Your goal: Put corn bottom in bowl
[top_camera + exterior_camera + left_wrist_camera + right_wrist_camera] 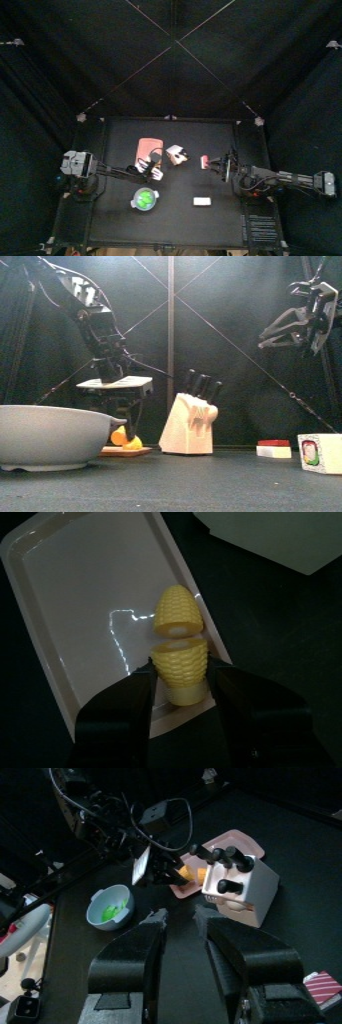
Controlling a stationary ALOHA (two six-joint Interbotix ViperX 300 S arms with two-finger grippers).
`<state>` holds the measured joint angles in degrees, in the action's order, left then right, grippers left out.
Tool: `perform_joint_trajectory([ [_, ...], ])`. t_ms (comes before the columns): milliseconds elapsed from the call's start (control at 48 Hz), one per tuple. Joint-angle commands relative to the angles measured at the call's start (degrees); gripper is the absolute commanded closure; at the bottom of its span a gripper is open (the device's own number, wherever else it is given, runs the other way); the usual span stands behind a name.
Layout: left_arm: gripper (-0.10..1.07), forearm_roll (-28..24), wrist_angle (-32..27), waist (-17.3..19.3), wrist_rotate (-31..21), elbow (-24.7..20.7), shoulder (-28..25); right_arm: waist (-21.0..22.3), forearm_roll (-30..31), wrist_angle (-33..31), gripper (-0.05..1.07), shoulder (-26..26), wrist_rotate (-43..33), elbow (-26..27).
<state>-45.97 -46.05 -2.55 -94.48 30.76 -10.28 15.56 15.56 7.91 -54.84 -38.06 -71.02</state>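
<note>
My left fingers (181, 692) pinched the yellow plastic corn's lower half (179, 670) low-centre on the pink board (83, 607); its tip (already separate) lay just beyond. Right fingers (186, 936) gaped.

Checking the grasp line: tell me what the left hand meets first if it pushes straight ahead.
The left hand already has the corn's lower piece between its jaws; straight ahead lies the corn tip on the pink board, though height is unclear.

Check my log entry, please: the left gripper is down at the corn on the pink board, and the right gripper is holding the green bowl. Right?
Not quite. The right gripper holds nothing: the right wrist view shows its jaws apart and empty, far from the green bowl. The rest stands: the left gripper is at the corn on the pink board.
</note>
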Motion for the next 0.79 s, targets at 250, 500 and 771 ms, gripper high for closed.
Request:
perform_joint_trajectory([
  [250, 0.38, -2.29, -0.18, -6.86, 0.18, -0.88, 6.94, -0.26, -0.7, -0.44, 0.33, 0.26, -0.09, 0.79],
  [500, 0.38, -2.37, -0.18, -16.52, 1.23, -2.02, 9.4, -0.35, -0.97, -0.97, 0.33, 0.18, 0.0, 0.88],
  [771, 0.37, -2.11, -0.09, -25.75, 2.64, 1.05, 11.69, -0.35, -0.79, -1.05, 0.33, 0.26, 0.0, 0.97],
])
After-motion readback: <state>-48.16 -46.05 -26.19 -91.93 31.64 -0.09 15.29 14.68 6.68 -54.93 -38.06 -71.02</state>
